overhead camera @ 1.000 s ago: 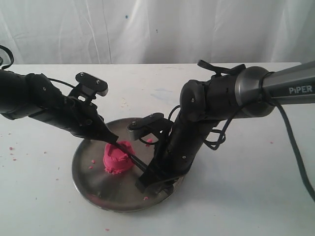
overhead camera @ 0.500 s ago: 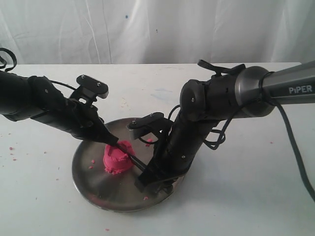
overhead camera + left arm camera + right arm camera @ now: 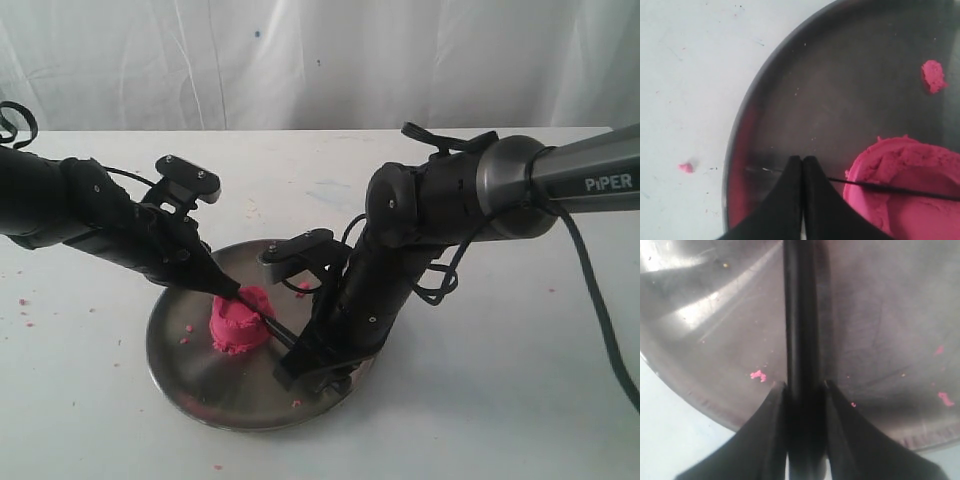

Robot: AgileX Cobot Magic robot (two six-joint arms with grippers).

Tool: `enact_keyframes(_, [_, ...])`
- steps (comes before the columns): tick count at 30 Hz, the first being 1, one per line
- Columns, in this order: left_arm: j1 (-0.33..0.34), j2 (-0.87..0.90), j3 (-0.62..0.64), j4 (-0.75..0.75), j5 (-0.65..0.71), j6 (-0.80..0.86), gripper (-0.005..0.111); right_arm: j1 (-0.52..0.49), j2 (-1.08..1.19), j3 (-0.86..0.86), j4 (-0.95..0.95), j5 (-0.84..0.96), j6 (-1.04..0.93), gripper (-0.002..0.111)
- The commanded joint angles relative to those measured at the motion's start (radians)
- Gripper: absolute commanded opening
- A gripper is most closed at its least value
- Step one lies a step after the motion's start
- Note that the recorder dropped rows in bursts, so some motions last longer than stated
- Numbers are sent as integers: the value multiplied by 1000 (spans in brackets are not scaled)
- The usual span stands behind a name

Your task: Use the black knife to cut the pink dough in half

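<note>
The right claw (image 3: 801, 390) is grasping the black knife (image 3: 799, 315), slicing the pink dough (image 3: 240, 320); the clenched left claw (image 3: 802, 161) is steadying. Next: pressing down.

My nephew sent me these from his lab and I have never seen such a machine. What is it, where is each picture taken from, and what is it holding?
It is a robot with two black arms, each ending in a pincer. One picture looks at the whole scene from off the arms; the other two come from small cameras on each wrist.

On the white table lies a round steel plate with a mound of pink dough on it and pink crumbs scattered about.

The right pincer is shut on the handle of a slim black knife, whose thin blade lies across the top of the dough, as the left wrist picture shows.

The left pincer is shut and holds nothing; its tip is low over the plate beside the dough, near the blade. The dough looks still in one piece.
</note>
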Motion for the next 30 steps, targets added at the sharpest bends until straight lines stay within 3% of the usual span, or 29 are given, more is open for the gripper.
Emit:
enact_keyframes(1, [-7,-47,8,-4,-4,1,0,0,-1,-7,6,-8,-8,0])
enact_keyframes(30, [-7,60,8,-4,-61,-3,0,0,-1,-7,5,-8,-8,0])
